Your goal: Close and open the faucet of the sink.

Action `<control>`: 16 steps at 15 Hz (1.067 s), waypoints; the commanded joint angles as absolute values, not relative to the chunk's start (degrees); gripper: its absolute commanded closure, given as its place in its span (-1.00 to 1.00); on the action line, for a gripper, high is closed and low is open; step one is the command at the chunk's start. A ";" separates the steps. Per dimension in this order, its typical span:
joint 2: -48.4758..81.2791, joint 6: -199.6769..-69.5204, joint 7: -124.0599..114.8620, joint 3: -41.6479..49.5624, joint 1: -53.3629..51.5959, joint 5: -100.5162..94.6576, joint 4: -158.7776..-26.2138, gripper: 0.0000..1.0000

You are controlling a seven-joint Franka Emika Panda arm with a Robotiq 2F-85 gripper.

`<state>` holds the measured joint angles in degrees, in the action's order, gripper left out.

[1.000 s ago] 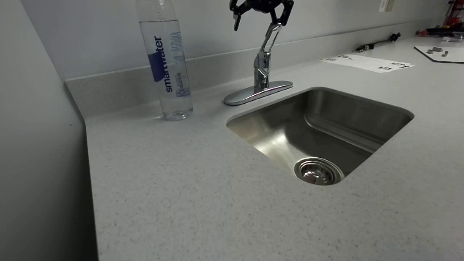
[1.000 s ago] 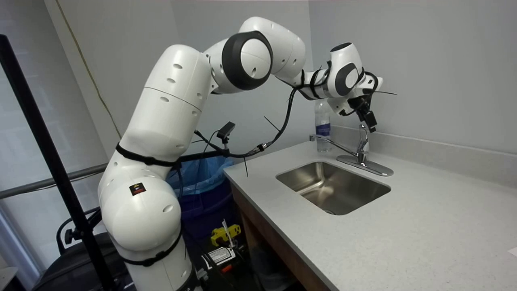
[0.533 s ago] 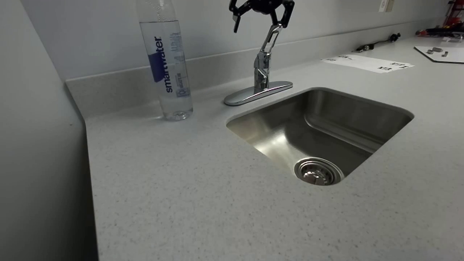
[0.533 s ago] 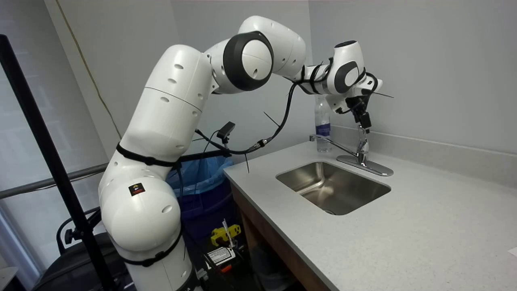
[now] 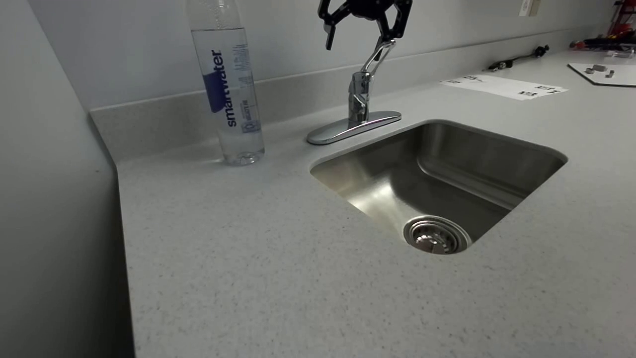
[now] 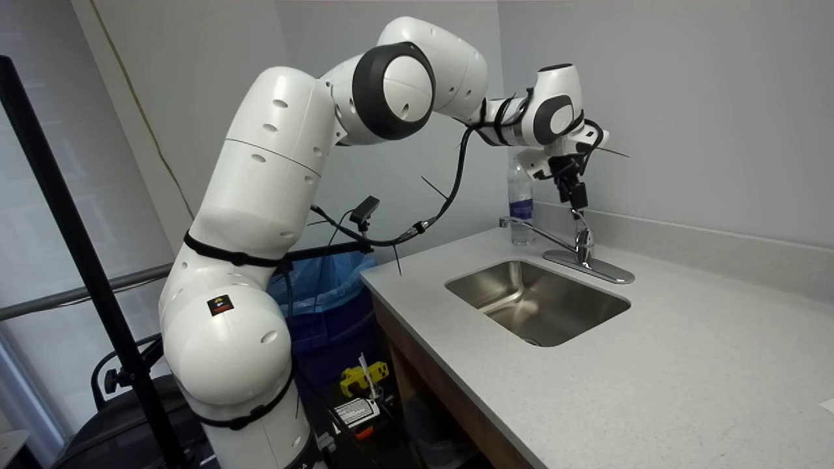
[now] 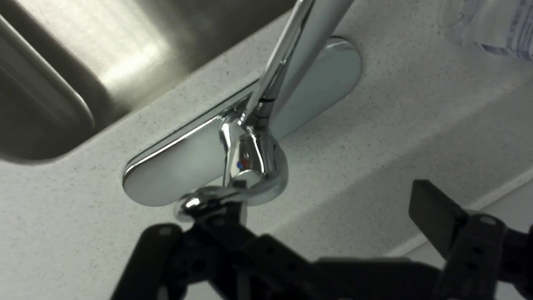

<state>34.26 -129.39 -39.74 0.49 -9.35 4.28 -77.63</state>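
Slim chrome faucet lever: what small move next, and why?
I'd probably ease the black two-fingered end effector slightly toward the rectangular brushed-steel sink and down, drawing the slim chrome lever along: it stands raised, one black finger seems threaded through it, and the jaws stand open.

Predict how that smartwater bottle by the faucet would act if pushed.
The bottle stands tall and narrow, so it may tip. It looks mostly full, so probably heavy for its size. It looks smooth, so it could be slippery.

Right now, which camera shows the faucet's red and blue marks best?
The wrist view: it sees the faucet up close, red and blue marks included. Both exterior views show the faucet, but the marks can't be made out.
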 commanded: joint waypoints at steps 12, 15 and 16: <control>29.04 -136.58 -36.66 2.10 -10.99 0.76 -90.39 -1.00; 27.85 -142.54 -37.32 2.89 -11.09 -1.12 -91.55 -1.00; 27.52 -142.75 -37.40 2.94 -10.89 -1.03 -91.53 -1.00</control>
